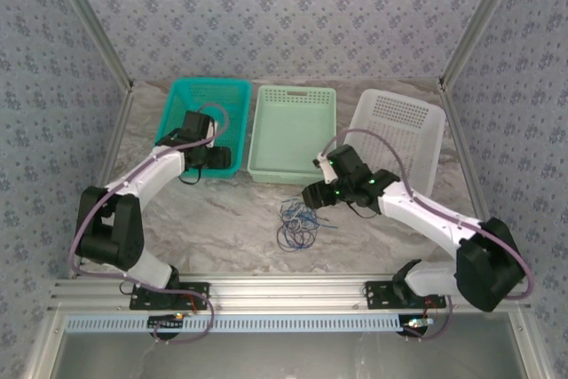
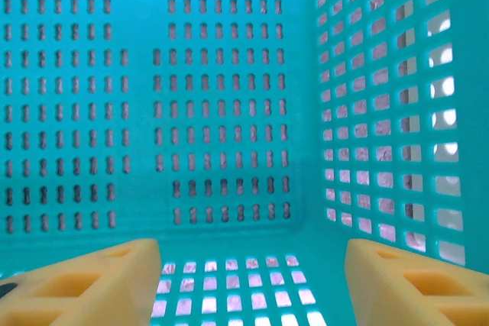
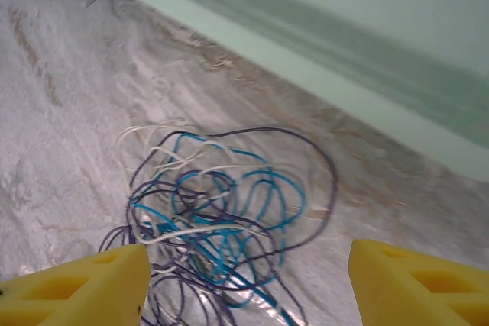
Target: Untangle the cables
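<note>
The cables (image 1: 296, 223) lie in a tangled heap on the table in front of the pale green basket: blue, dark purple and whitish loops wound through each other (image 3: 221, 219). My right gripper (image 1: 314, 194) hovers just right of and above the heap, open, with the tangle lying between and below its yellow fingers (image 3: 84, 284). My left gripper (image 1: 227, 159) is inside the teal basket (image 1: 177, 104) near its right front corner, open, nothing between its yellow pads (image 2: 84, 284).
Three baskets stand in a row at the back: teal on the left, pale green (image 1: 293, 135) in the middle, white (image 1: 399, 130) tilted on the right. The pale green basket's wall (image 3: 367, 89) runs close behind the heap. Bare marbled table lies around the cables.
</note>
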Tool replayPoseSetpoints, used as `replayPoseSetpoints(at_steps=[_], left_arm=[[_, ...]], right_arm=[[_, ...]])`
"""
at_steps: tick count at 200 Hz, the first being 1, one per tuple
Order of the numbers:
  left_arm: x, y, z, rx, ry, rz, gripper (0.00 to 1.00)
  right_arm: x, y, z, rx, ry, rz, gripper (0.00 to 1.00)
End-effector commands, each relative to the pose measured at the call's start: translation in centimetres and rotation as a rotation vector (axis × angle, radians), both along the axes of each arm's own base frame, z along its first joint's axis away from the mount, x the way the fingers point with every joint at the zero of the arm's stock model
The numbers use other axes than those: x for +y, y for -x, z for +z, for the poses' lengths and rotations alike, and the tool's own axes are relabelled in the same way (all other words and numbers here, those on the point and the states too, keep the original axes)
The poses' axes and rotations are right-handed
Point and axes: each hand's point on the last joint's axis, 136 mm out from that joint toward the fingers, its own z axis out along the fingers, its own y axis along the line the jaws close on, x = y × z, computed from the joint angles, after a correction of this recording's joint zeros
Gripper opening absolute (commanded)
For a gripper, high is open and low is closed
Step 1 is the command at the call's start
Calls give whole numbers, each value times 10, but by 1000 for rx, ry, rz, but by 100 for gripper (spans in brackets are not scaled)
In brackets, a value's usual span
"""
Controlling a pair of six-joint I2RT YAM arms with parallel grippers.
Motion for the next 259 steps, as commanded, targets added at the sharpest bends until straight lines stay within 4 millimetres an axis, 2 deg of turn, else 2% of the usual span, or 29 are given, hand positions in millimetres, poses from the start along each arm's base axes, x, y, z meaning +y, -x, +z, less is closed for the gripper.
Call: replayPoseSetpoints(at_steps=[1,32,51,68,91,124,163,217,242,259], left_arm=[[-1,9,18,-5,14,11,66],[-12,16,23,-13,66,5,67],[-8,19,31,-43,61,33,69],[-2,21,47,-96,50,56,74],[5,25,67,-170,49,72,79],[8,30,76,-217,62,80,83],[8,33,80,-235,62,74,84],[8,35,83,-245,67,71,84],[9,37,85,-258,73,75,84],[9,38,86,-264,73,77,85]], right_arm=[[25,-6,12,-24,-42,23,71],[57,-3,0,0,-79,62,69],[70,-4,-7,14,-66,69,67],[84,-1,-7,25,-79,95,66],[97,0,-10,25,-82,103,65],[109,1,-25,68,-76,99,64],[115,4,-41,90,-23,82,61],[120,5,-50,96,30,88,58],[119,4,-58,99,41,75,48],[121,6,-61,103,49,82,47]])
